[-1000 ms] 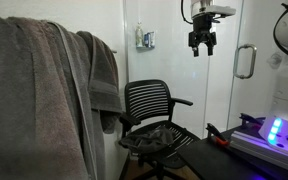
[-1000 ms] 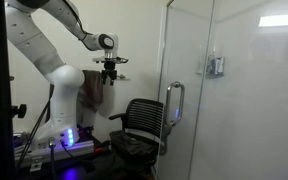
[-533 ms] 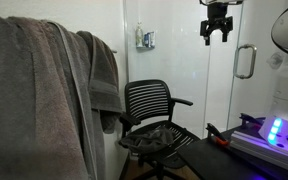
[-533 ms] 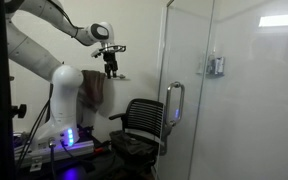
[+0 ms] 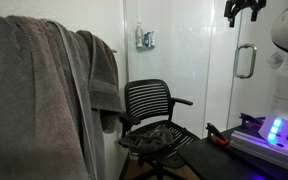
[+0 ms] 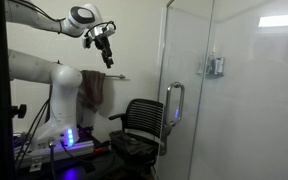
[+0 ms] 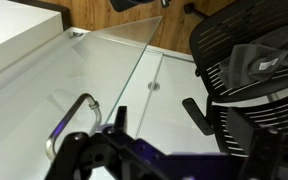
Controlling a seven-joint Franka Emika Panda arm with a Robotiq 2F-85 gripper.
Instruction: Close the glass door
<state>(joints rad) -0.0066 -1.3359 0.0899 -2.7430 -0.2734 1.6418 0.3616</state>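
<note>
Glass door (image 5: 227, 100) handle (image 5: 245, 62) sits below the gripper (image 5: 241, 16), which hovers near the door's top, fingers apart, empty.

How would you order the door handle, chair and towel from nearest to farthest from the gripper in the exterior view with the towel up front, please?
1. Door handle, just below the gripper.
2. Chair, lower, centre.
3. Towel, far left.

Glass door (image 6: 189, 60) clear, colourless; its loop handle (image 5: 245, 61) silver. Office chair (image 5: 149, 105) black, back ribbed in horizontal slats. Towel (image 5: 34, 100) plain grey. I read the arm (image 6: 29, 65) as white, gripper (image 6: 106, 42) black. Base light (image 5: 275, 130) glows blue-violet. Floor (image 7: 114, 15) in wrist view: warm brown woodgrain.
</note>
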